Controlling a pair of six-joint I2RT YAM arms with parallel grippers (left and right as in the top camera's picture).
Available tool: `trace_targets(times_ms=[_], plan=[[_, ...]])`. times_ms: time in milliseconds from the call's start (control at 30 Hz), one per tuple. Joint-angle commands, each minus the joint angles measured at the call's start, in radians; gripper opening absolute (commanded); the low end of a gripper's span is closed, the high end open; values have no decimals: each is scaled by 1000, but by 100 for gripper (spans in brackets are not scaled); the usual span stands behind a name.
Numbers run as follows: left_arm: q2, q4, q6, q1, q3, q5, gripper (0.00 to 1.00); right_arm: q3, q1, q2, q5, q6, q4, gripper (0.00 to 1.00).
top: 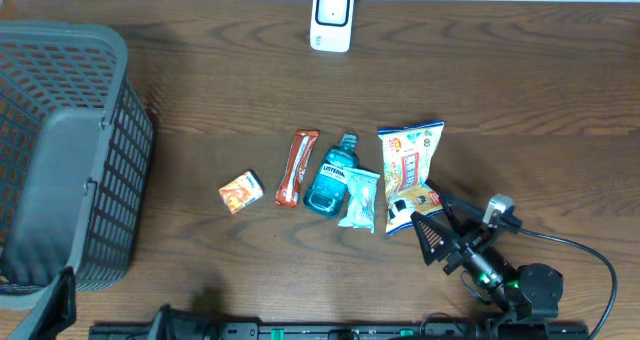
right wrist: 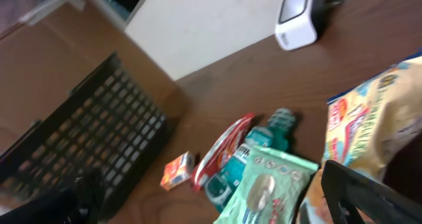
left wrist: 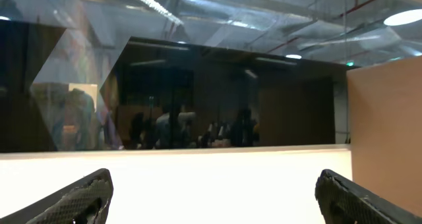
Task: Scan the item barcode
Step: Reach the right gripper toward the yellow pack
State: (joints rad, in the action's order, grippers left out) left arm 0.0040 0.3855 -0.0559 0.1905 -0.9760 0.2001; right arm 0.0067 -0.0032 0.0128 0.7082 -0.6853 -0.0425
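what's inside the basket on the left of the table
No item shows inside the basket, only a bare grey interior and mesh walls. The wall facing the mouthwash bottle covers the floor just behind it.

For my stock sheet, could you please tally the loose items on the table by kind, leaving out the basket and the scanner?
Small orange box: 1
Red bar wrapper: 1
Teal mouthwash bottle: 1
Pale green packet: 1
Snack bag: 1
Total: 5
The white-and-orange piece below the snack bag may be a sixth; I cannot tell.
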Motion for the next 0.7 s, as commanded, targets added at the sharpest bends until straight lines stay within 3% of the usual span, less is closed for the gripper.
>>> trace_targets(times_ms=[0,167,300,667], plan=[[-2,-5,-5,-5,25,-36,98,2,3,0,69,27,-2,99],[-2,-6,-5,-5,51,-36,98,86,3,0,89,-17,-21,99],[-2,-6,-5,-5,69,-36,98,210,4,3,80,6,-130,99],[-2,-5,-5,-13,84,-37,98,538,4,195,-174,119,-573,99]])
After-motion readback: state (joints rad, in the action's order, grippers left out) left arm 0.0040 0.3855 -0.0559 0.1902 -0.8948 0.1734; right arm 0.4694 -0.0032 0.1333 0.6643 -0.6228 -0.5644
